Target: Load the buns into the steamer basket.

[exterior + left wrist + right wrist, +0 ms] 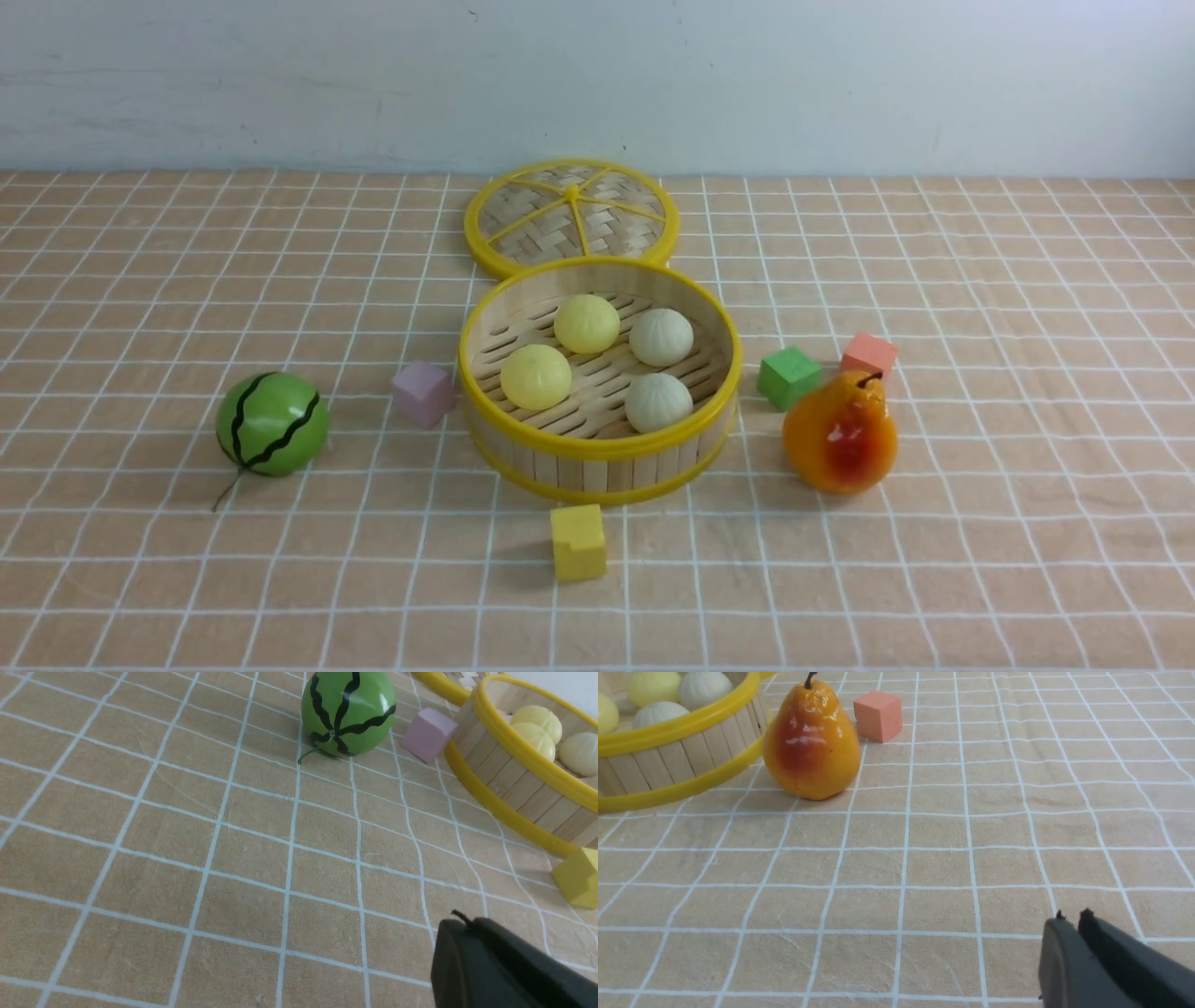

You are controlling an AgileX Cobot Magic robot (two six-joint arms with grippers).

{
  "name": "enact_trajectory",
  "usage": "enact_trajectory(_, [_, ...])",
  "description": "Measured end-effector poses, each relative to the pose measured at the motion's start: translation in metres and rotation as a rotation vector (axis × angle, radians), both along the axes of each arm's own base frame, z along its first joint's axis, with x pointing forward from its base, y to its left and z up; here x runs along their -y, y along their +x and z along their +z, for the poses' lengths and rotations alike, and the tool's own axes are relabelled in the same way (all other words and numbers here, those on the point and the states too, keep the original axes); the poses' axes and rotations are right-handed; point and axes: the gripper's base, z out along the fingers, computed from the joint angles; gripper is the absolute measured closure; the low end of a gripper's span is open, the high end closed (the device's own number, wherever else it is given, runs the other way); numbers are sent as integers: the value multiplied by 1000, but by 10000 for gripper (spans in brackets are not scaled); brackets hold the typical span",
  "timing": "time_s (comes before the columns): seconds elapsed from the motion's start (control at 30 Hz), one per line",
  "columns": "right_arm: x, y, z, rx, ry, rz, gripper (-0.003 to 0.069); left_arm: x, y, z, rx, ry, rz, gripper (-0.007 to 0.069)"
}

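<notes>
The steamer basket (597, 457) stands mid-table. Inside it lie two pale yellow buns (586, 323) (535, 376) and two off-white buns (661, 337) (658, 402). The basket also shows in the left wrist view (509, 779) and in the right wrist view (677, 751), with buns inside. Neither gripper shows in the front view. My left gripper (460, 924) is shut and empty, low over the cloth, short of the watermelon ball. My right gripper (1071, 919) is shut and empty, low over the cloth, short of the pear.
The flat woven lid (571, 217) lies behind the basket. A green watermelon ball (272, 424) is at the left and a glossy orange pear (840, 434) at the right. Pink (422, 393), yellow (578, 542), green (789, 376) and salmon (868, 356) cubes surround the basket.
</notes>
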Motion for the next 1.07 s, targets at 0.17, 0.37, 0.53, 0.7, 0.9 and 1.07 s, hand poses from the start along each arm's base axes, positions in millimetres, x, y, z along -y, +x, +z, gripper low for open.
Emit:
enact_trajectory(0.17, [0,0,0,0,0,0,616,0,0,0,0,0,0,638])
enact_trajectory(0.37, [0,0,0,0,0,0,609,0,0,0,1,0,0,638])
enact_trajectory(0.53, [0,0,0,0,0,0,602,0,0,0,1,0,0,638])
enact_trajectory(0.7, [0,0,0,0,1,0,594,0,0,0,1,0,0,638])
enact_trajectory(0.9, [0,0,0,0,1,0,587,0,0,0,1,0,0,638])
enact_trajectory(1.07, [0,0,0,0,1,0,582,0,0,0,1,0,0,637])
